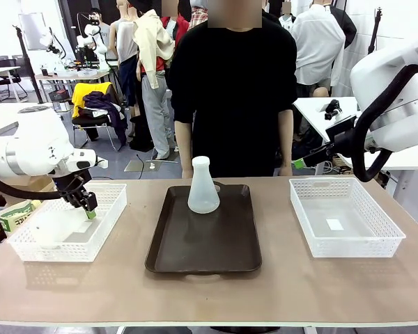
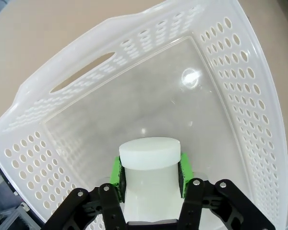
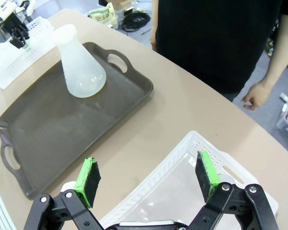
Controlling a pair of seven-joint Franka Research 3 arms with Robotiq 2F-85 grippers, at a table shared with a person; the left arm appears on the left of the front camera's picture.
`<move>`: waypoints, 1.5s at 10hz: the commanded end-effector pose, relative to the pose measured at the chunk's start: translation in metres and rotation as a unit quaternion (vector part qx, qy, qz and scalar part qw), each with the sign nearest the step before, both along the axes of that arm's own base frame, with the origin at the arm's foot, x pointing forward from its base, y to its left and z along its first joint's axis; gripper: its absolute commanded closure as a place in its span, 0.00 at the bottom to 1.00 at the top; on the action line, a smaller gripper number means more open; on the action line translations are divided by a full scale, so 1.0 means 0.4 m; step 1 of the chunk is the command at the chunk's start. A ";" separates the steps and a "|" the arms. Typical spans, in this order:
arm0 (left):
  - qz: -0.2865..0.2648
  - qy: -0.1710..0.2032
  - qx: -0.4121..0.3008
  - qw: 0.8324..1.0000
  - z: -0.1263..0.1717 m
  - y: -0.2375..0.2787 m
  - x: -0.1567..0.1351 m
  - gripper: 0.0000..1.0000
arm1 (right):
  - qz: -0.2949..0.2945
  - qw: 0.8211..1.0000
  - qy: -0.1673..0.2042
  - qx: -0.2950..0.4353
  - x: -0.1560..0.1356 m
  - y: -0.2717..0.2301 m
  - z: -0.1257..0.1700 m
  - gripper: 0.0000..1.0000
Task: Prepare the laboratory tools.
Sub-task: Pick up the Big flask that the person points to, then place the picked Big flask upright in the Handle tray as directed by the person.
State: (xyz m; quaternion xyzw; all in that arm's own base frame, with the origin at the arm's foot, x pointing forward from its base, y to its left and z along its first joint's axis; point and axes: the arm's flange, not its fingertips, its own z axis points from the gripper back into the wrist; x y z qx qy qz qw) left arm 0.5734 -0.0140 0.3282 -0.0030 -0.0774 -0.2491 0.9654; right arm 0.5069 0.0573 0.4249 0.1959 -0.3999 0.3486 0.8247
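Closed tight on the neck of the first flask (image 2: 149,152), just under its lip: left gripper (image 2: 150,170), down inside the left basket (image 2: 240,96). Probably light, stiff and smooth, so apt to slip or tip. Best taken at the narrow neck, below the lip, never round the wide base. Upright on the far part of the tray (image 1: 202,250): second flask (image 1: 203,188). Spread wide, holding nothing, over the right basket (image 3: 182,151): right gripper (image 3: 149,177).

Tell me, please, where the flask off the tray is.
In the front view, that flask sits in the left basket, neck held by the left tool.
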 end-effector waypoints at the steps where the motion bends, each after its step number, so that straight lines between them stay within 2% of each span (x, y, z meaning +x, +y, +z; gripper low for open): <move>1: -0.002 -0.006 0.001 1.000 0.001 0.000 0.001 1.00 | -0.002 1.000 0.008 -0.002 -0.003 -0.001 0.007 0.00; 15: -0.002 -0.006 0.001 1.000 0.001 0.000 0.001 1.00 | -0.002 1.000 0.008 -0.002 -0.003 -0.001 0.007 0.00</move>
